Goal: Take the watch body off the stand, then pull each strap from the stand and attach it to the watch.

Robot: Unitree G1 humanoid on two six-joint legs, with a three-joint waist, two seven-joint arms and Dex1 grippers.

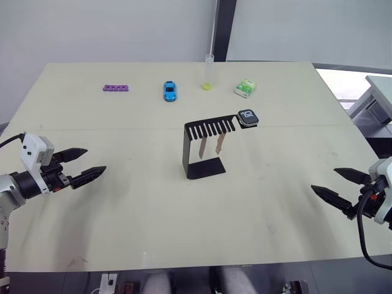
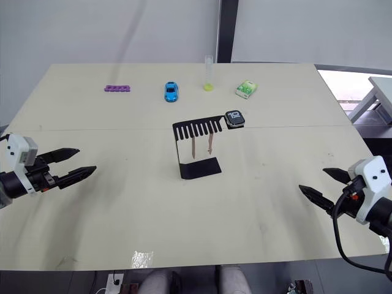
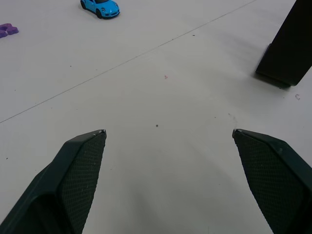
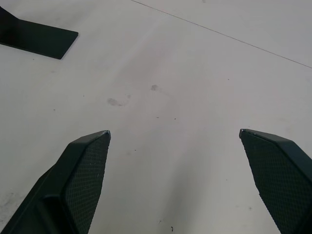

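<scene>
Black sheet-metal stand (image 1: 203,149) carries the watch body (image 1: 248,117) at its arm's end and two tan straps (image 1: 210,146) hanging from its slots. Left gripper (image 1: 90,162) and right gripper (image 1: 327,184) hover over the table (image 1: 153,214) on either side, jaws apart, holding nothing.

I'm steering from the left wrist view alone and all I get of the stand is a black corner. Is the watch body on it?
Observer: Yes, the watch body sits at the end of the stand's slotted top arm.
Operator: And the straps?
Observer: Both straps hang from the comb slots, side by side above the base.
Operator: Where is the other pincer?
Observer: The right pincer is open over bare table, off to the stand's right and holding nothing.
Operator: Anything beyond the stand?
Observer: A green-white packet lies at the far edge behind the watch body.
</scene>
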